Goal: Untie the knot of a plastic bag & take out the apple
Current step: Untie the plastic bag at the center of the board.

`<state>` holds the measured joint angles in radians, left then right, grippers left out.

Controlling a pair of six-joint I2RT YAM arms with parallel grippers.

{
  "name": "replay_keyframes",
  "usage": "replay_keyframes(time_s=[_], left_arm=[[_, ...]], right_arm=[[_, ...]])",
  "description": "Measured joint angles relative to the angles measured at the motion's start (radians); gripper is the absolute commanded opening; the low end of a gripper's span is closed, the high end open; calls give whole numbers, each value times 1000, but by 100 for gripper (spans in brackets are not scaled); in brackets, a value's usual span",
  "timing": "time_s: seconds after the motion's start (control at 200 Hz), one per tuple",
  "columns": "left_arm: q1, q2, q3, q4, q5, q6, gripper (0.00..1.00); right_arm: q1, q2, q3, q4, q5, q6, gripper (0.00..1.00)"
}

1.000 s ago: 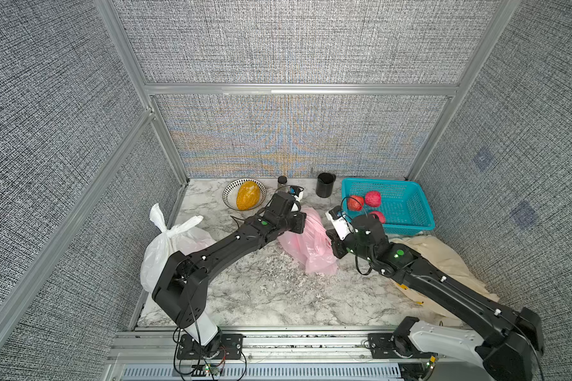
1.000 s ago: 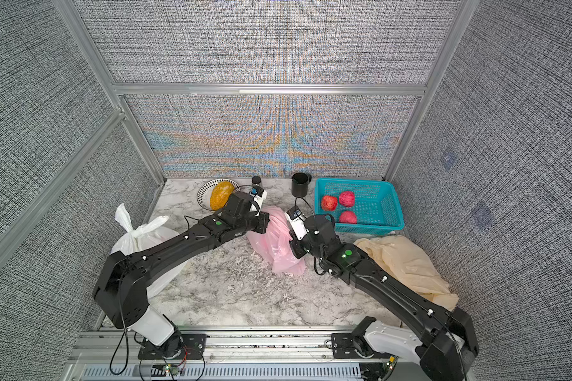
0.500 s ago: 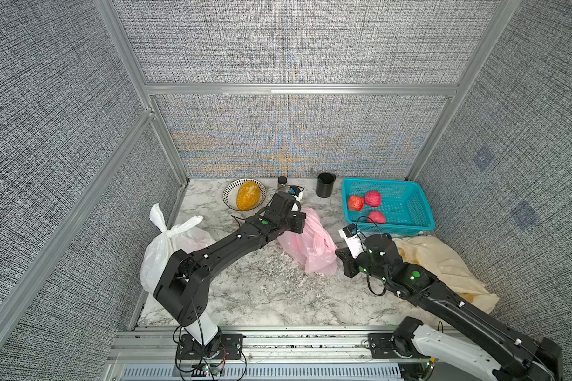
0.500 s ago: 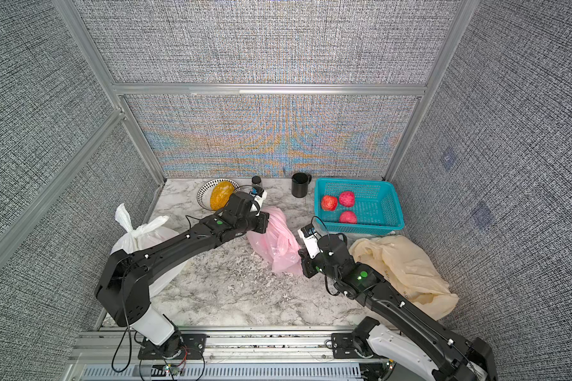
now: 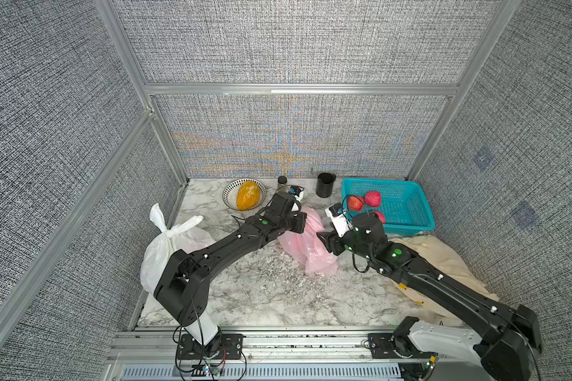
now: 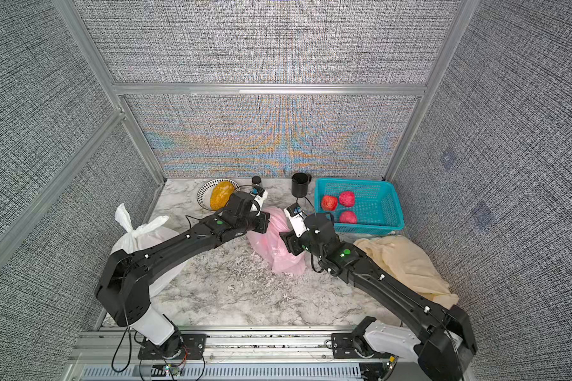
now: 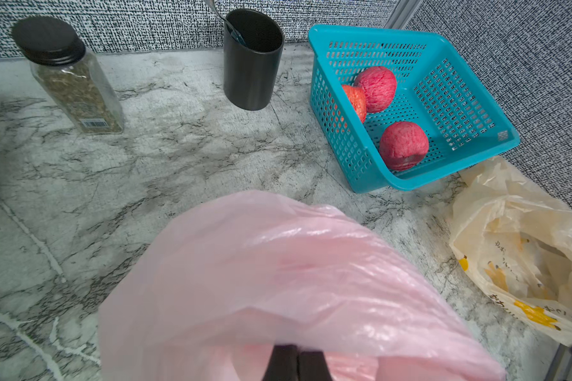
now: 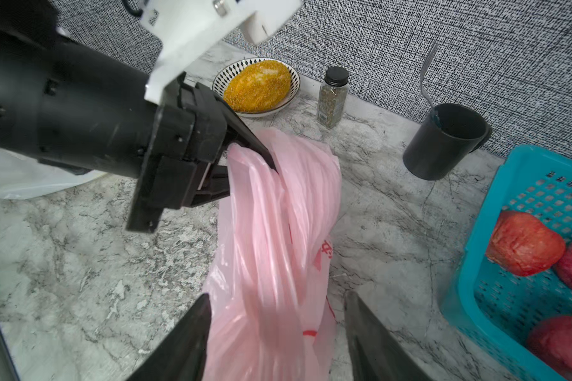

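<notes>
Pink bag lies in the middle of the table, its upper folds pinched tight in the left hand. The right hand is spread open, one finger on each side of the bag's lower part, gripping nothing. Three apples sit in the teal basket nearby.

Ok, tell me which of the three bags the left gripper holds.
The pink bag: the left gripper is shut on its top. White bag and cream bag lie free.
</notes>
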<state>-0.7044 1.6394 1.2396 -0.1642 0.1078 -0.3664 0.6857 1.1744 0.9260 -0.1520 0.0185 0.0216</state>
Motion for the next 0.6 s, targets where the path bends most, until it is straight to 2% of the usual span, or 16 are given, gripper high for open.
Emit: replay_keyframes(time_s=[0.16, 0.255, 0.31, 0.325, 0.37, 0.475, 0.5, 0.601], left_arm=[[0, 0, 0, 1, 0, 0, 0], [0, 0, 0, 2, 0, 0, 0], [0, -3, -2, 2, 0, 0, 0], [0, -3, -3, 2, 0, 0, 0], [0, -5, -4, 2, 0, 0, 0], [0, -5, -4, 3, 0, 0, 0], [0, -5, -4, 3, 0, 0, 0], [0, -5, -6, 5, 0, 0, 0]], right_arm=[[0, 77, 47, 29, 5, -46, 65], [0, 103, 53, 37, 14, -65, 60], [0, 113, 54, 40, 23, -74, 49], [0, 115, 55, 41, 25, -77, 41], [1, 120, 56, 43, 25, -81, 26], [1, 114, 55, 42, 32, -76, 3], [1, 106, 53, 43, 35, -76, 0], [1, 61, 39, 45, 43, -73, 0]])
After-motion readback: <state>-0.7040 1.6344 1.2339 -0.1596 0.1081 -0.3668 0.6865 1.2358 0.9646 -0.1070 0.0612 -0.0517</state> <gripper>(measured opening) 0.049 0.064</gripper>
